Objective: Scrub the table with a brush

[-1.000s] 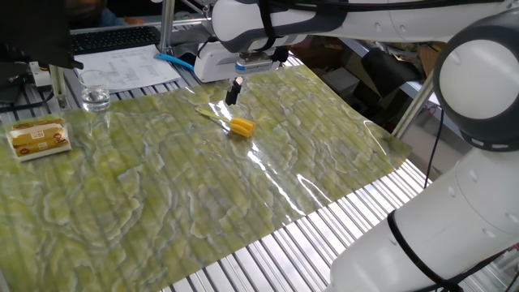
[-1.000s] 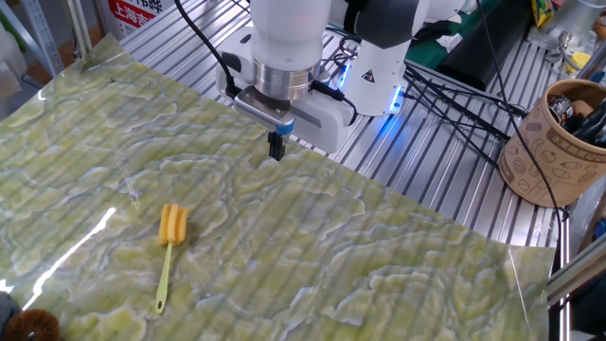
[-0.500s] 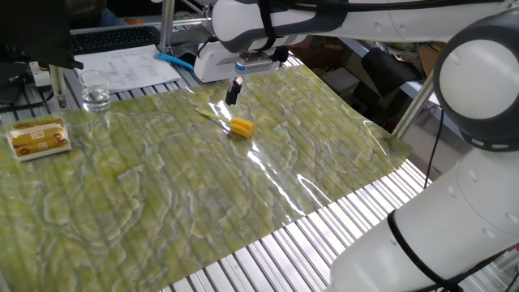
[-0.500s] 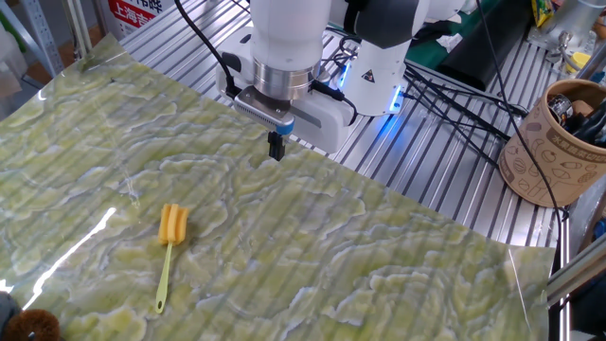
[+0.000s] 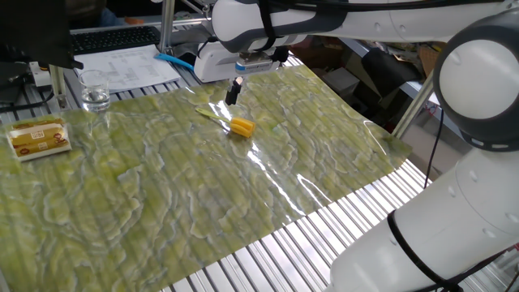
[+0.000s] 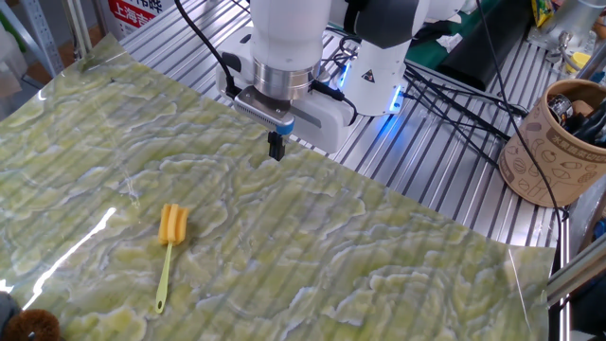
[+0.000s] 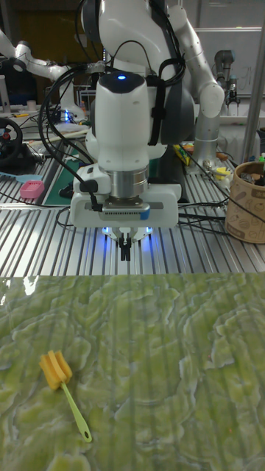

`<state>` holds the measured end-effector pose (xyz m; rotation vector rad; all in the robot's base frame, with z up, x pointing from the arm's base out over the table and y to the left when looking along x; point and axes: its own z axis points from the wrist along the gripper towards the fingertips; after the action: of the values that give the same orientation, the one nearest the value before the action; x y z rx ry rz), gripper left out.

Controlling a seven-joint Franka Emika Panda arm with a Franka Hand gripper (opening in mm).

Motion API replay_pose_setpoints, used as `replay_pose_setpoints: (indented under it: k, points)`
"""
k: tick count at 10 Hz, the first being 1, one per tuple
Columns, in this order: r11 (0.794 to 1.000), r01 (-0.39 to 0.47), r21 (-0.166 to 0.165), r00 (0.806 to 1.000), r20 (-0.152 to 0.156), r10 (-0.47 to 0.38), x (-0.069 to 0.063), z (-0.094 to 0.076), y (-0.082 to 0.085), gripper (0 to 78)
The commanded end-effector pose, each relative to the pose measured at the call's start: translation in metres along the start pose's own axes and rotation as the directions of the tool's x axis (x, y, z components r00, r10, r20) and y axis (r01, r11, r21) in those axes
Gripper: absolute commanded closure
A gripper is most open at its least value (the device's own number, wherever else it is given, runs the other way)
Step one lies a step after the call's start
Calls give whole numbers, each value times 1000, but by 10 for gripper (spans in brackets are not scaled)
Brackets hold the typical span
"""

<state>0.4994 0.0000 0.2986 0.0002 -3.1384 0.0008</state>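
The brush [image 6: 170, 237] lies flat on the marbled yellow-green sheet of the table [image 6: 398, 256], orange-yellow head toward the arm, thin pale handle pointing away. It also shows as the brush [image 5: 237, 126] and the brush [image 7: 62, 386]. My gripper [image 6: 276, 148] hangs over the sheet's far edge near the robot base, fingers pressed together with nothing between them. It is well apart from the brush, also visible as the gripper [image 5: 233, 92] and the gripper [image 7: 126, 249].
A yellow-labelled packet [image 5: 37, 136] and a glass [image 5: 95, 96] sit at the sheet's far end. A brown paper cup [image 6: 549, 142] of tools stands on the slats beside cables. A dark round object [image 6: 28, 325] peeks in at the bottom corner.
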Motion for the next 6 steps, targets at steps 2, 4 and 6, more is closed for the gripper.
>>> replay_pose_setpoints:
  k: [2,4,6]
  points:
    - [960,-269,-75,961,44,272,0,0,0,776]
    - [966,-257,-25,964,58,259,0,0,0,776]
    - [965,-260,-26,964,56,261,0,0,0,776]
